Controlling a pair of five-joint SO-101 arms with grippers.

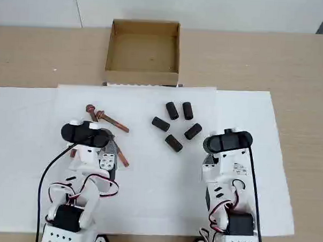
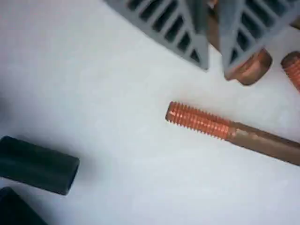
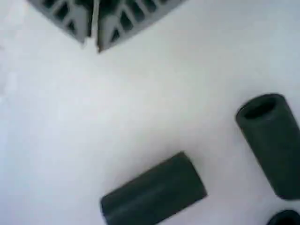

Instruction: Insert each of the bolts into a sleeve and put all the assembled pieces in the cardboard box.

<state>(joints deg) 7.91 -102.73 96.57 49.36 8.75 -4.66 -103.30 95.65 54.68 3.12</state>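
A: Why does the left gripper (image 2: 215,69) sit so low among the bolts (image 1: 107,118)?

B: Its jaws are slightly open above one bolt's shank, close to the head. That pose looks meant to lift it off the white paper (image 1: 25,163). Part of the shank is hidden behind the fingers. A loose bolt (image 2: 225,127) lies just beside it, threads bare.

A: And the right gripper (image 3: 92,44)?

B: Pressed together with nothing in it, hanging over the paper near the sleeves (image 1: 161,123). It is probably placed there to take one and steady it for the bolt.

A: Are any pieces joined yet?

B: None that can be seen. Five sleeves lie in a loose cluster between the arms, apart from the bolts. The cardboard box (image 1: 142,77) stands on the bare surface (image 1: 292,62) just beyond the paper with nothing in it, so the task looks barely started.
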